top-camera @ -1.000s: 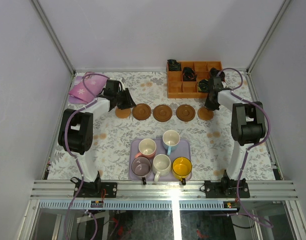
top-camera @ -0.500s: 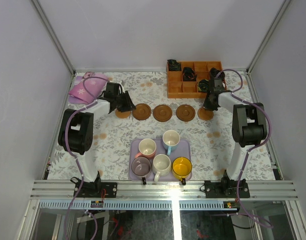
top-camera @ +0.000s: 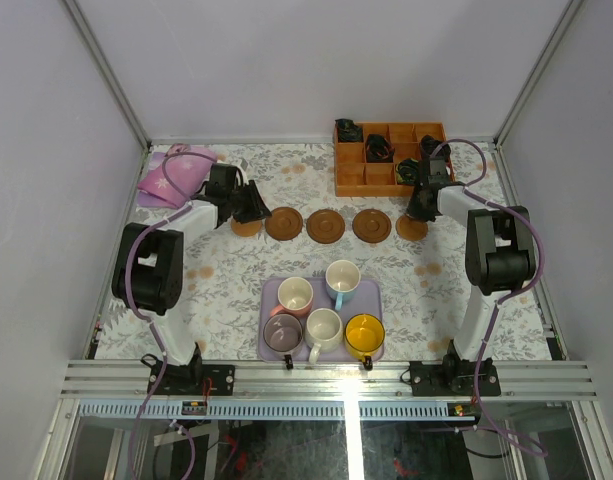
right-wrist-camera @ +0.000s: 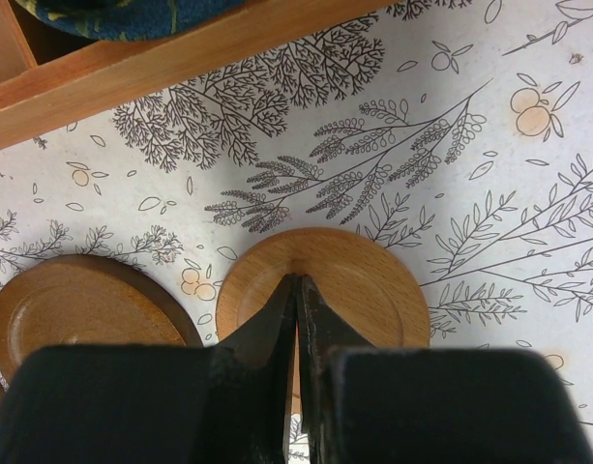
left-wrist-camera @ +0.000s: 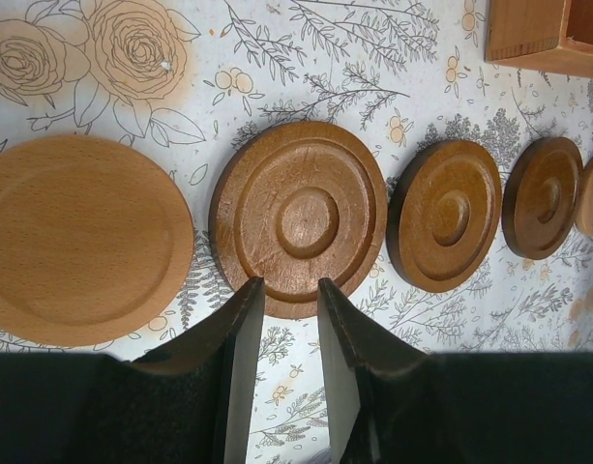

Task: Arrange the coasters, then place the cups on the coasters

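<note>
coasters (top-camera: 326, 225): five in a row across the far half of the bench (top-camera: 226, 290), fairly evenly spaced, none touching; arranging judged all but done.
coaster look: flat round wooden discs with a raised rim; the two at the ends paler and plainer, the middle three darker brown with turned rings and a centre boss.
cups (top-camera: 323, 326): all five upright on the lavender tray (top-camera: 374, 298) at the near side, well apart from the row; none on a coaster, so the whole second half is left.
cup look: small handled mugs, pale inside except the purple and yellow ones; pink, light blue, dusky purple, white, yellow.
left fingers (left-wrist-camera: 240, 358): narrow gap, holding nothing, tips over the near rim of the second coaster from the left (left-wrist-camera: 301, 217).
right fingers (right-wrist-camera: 272, 333): pressed together, empty, tips over the rightmost coaster (right-wrist-camera: 320, 280); contact with it not discernible.
surroundings: compartmented wooden box (top-camera: 351, 180) beyond the right end of the row; pink cloth (top-camera: 164, 178) at the far left.
</note>
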`<act>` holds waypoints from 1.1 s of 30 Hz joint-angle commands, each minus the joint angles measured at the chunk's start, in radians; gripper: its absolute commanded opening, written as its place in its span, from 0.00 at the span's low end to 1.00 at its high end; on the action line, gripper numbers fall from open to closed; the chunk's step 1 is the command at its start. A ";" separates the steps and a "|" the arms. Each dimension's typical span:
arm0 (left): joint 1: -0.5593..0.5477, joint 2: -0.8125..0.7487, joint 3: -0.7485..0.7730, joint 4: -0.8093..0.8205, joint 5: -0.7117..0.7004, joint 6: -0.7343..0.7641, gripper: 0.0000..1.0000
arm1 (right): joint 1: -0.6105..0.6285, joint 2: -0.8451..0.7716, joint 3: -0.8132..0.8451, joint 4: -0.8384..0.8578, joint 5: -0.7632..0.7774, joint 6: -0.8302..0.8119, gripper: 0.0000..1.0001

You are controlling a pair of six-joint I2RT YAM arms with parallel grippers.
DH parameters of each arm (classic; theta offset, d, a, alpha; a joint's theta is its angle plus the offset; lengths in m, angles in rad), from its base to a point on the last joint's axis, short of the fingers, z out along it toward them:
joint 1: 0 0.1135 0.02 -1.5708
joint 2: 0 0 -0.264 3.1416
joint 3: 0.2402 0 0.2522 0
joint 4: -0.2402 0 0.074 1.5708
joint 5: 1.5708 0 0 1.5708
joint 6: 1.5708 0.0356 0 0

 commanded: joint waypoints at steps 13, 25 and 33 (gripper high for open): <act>0.005 -0.041 -0.006 0.030 -0.026 -0.004 0.29 | -0.001 0.038 0.032 -0.040 -0.011 -0.021 0.02; 0.006 -0.101 0.023 0.011 -0.041 0.024 0.32 | 0.003 -0.171 0.009 -0.088 0.006 -0.078 0.11; 0.005 -0.181 -0.008 -0.008 -0.043 0.052 0.42 | 0.064 -0.335 -0.009 -0.143 0.036 -0.085 0.42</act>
